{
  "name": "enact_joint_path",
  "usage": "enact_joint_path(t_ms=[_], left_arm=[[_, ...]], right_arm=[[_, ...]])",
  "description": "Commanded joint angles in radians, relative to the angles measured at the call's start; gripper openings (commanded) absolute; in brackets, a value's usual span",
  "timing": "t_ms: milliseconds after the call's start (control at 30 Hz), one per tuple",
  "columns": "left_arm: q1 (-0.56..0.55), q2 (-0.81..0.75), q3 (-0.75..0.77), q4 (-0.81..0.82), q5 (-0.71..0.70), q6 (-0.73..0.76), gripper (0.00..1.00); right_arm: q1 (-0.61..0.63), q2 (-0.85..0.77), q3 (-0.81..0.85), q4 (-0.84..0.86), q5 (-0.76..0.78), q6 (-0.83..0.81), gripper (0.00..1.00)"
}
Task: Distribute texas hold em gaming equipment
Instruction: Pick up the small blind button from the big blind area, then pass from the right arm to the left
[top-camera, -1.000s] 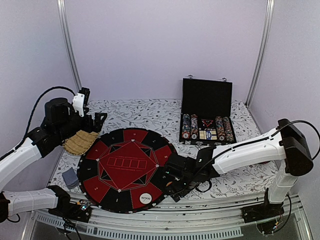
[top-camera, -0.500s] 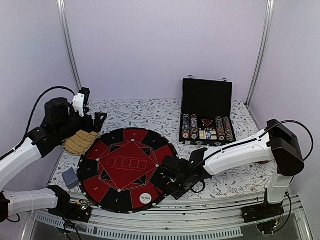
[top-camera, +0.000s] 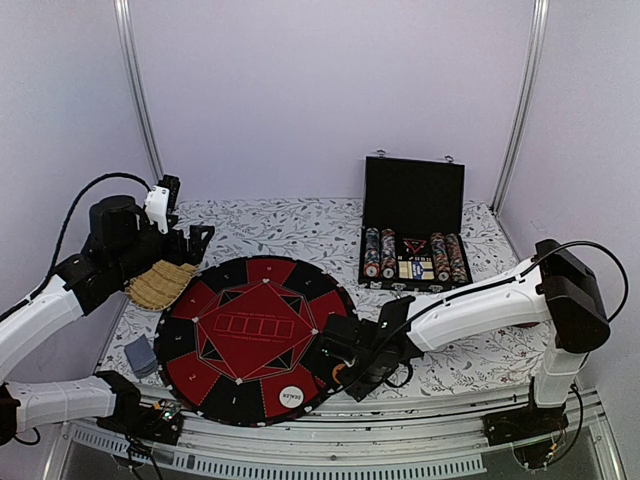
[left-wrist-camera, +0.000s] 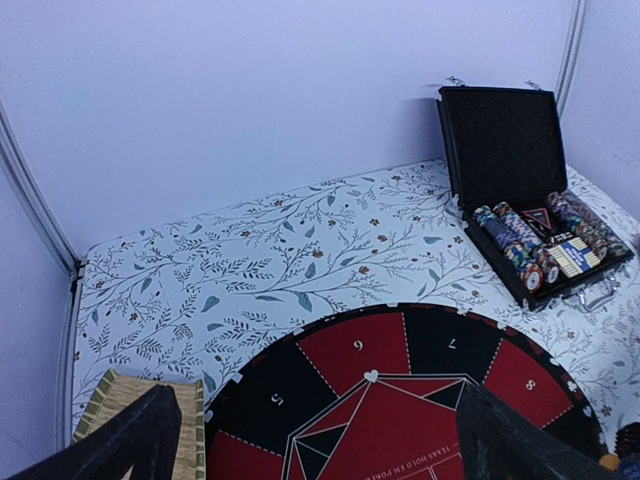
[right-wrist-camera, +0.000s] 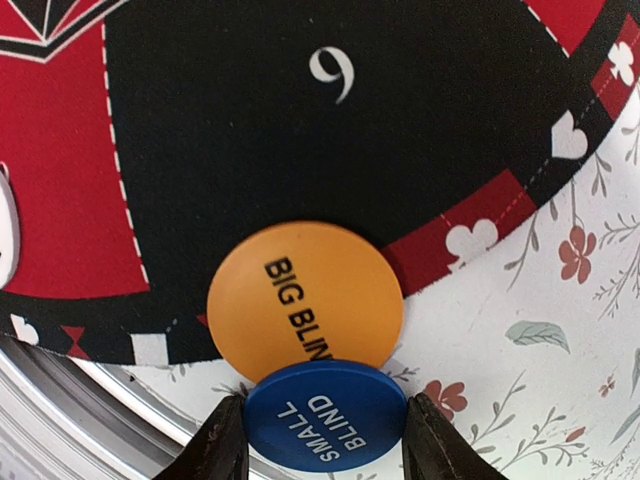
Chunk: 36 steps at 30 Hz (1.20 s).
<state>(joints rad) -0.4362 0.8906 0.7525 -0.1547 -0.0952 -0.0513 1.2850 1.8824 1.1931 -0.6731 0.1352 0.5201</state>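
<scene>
Floral-clothed table (top-camera: 270, 225) bears an open black case (top-camera: 413, 195) holding chip rows (top-camera: 378, 252).

SMALL BLIND disc (right-wrist-camera: 325, 415) beside mat (right-wrist-camera: 250, 130), case (top-camera: 413, 200) behind

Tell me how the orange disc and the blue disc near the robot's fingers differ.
The orange disc shows BIG BLIN in black letters; the blue disc reads SMALL BLIND in white. The orange disc lies free across the edge of the mat; the blue disc sits pinched in the right gripper, overlapping the orange disc's near rim. Both are flat and round.
</scene>
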Motion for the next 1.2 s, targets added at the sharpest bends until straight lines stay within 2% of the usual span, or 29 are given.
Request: enact_joint_path(t_ms=[0,133,267,333,433,500,600,733,833,967,1067,1167], left_arm=[[0.002,-0.002,-0.015,0.017,0.004,0.016,0.98],[0.002,-0.002,-0.014,0.015,0.007,0.015,0.98],[0.002,0.003,-0.009,0.021,0.070,0.014,0.98],[0.001,0.016,0.008,0.015,0.186,-0.001,0.97],[-0.023,0.061,0.081,-0.046,0.405,-0.094,0.88],[-0.070,0.077,0.114,-0.074,0.525,-0.178,0.79],[-0.179,0.067,0.083,-0.007,0.615,-0.306,0.74],[-0.322,0.040,0.024,0.074,0.575,-0.386,0.75],[-0.408,0.041,0.004,0.077,0.529,-0.368,0.78],[-0.445,0.060,-0.011,0.083,0.456,-0.360,0.80],[-0.445,0.082,-0.009,0.083,0.415,-0.358,0.72],[-0.446,0.094,-0.022,0.104,0.383,-0.367,0.58]], right_arm=[[0.007,-0.064,0.010,-0.044,0.014,0.008,0.34],[0.007,-0.138,0.044,-0.016,0.025,-0.006,0.33],[0.005,-0.219,0.035,0.097,0.056,-0.077,0.33],[0.002,-0.245,0.041,0.181,0.077,-0.139,0.33],[0.001,-0.269,0.046,0.304,0.137,-0.285,0.33],[0.000,-0.288,0.039,0.397,0.162,-0.433,0.33],[0.001,-0.337,-0.008,0.576,0.151,-0.614,0.33],[0.001,-0.359,-0.036,0.727,0.134,-0.838,0.34],[0.000,-0.322,-0.010,0.743,0.155,-0.925,0.34],[0.001,-0.277,0.010,0.732,0.161,-0.962,0.34],[0.001,-0.268,0.010,0.747,0.159,-0.970,0.34],[0.002,-0.261,0.010,0.746,0.159,-0.968,0.34]])
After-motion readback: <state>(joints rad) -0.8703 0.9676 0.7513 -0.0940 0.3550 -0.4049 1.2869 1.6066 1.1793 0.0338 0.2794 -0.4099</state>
